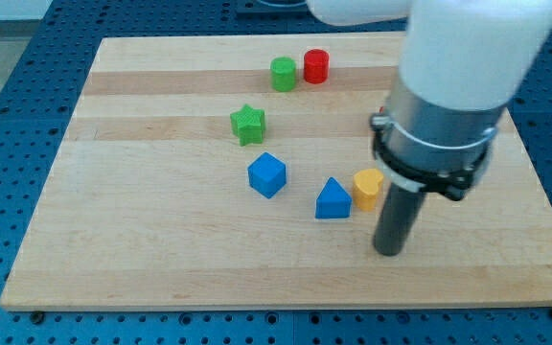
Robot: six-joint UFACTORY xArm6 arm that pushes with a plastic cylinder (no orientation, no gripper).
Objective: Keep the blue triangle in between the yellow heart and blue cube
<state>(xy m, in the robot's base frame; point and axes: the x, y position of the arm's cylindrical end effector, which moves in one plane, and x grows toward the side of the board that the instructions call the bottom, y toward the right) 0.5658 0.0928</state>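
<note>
The blue triangle [333, 200] lies near the board's middle, low in the view. The yellow heart [367, 188] touches it on its right, just to the left of my rod. The blue cube [267, 175] sits apart to the triangle's left and a little higher. My tip [389, 251] rests on the board below and to the right of the yellow heart, a short gap away from it.
A green star [248, 125] lies above the blue cube. A green cylinder [283, 74] and a red cylinder [315, 66] stand side by side near the view's top. The wooden board [113, 240] ends close below my tip. The arm's white body hides the upper right.
</note>
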